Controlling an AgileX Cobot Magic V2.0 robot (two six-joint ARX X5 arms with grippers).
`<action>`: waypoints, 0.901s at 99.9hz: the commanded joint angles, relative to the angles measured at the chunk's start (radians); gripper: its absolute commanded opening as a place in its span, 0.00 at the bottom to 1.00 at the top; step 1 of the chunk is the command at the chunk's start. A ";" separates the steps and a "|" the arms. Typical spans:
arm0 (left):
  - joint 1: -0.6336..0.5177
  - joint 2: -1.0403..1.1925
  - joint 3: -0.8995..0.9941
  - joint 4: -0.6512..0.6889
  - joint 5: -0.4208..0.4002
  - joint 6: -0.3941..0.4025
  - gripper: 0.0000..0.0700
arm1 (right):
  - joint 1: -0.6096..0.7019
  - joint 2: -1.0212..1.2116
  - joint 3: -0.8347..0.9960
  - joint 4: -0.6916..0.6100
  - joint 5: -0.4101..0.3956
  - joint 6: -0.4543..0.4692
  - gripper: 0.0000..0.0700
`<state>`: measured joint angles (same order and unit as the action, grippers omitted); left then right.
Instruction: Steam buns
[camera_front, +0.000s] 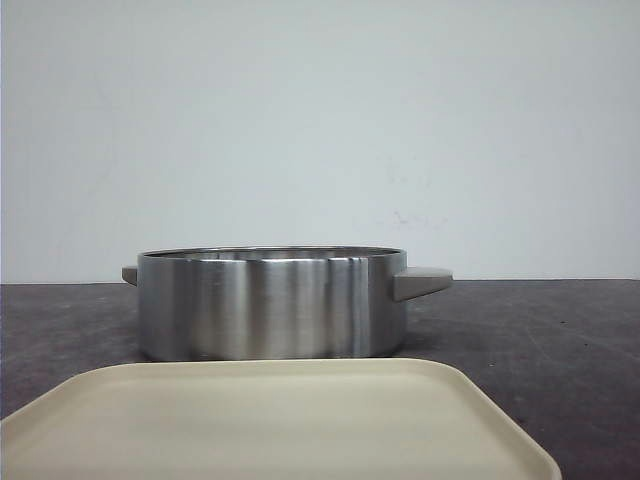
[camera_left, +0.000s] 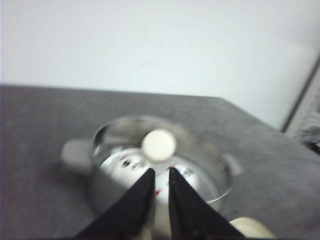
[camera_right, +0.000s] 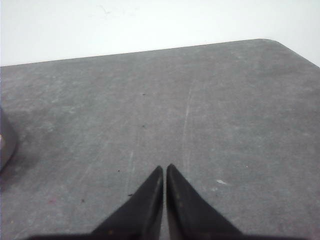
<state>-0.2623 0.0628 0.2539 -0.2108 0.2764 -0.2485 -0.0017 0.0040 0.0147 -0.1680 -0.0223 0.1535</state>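
One steel pot (camera_front: 270, 303), one beige tray (camera_front: 270, 420), one dark table (camera_right: 200, 100). Pot contents blurred; bun count unclear.

Brushed silver steel makes up the pot (camera_front: 270, 303), with dull grey handles (camera_front: 421, 282). Beyond the left gripper (camera_left: 161, 173), whose fingers are black, a white plate (camera_left: 131, 167) with dark and red markings lies inside the pot, under a cream-white round bun (camera_left: 158, 145). A pale beige tray (camera_front: 270, 420) rests on the dark grey, faintly scratched table (camera_right: 200, 110). The wall is off-white.
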 joint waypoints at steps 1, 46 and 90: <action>0.011 -0.019 -0.063 0.058 -0.001 -0.018 0.00 | -0.002 0.000 -0.003 0.013 0.004 -0.008 0.01; 0.191 -0.060 -0.240 0.038 -0.328 0.135 0.00 | -0.002 0.000 -0.003 0.013 0.004 -0.008 0.01; 0.257 -0.060 -0.240 0.026 -0.359 0.230 0.00 | -0.002 0.000 -0.003 0.013 0.004 -0.008 0.01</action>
<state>-0.0040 0.0036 0.0322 -0.1810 -0.0795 -0.0360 -0.0017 0.0040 0.0147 -0.1680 -0.0223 0.1535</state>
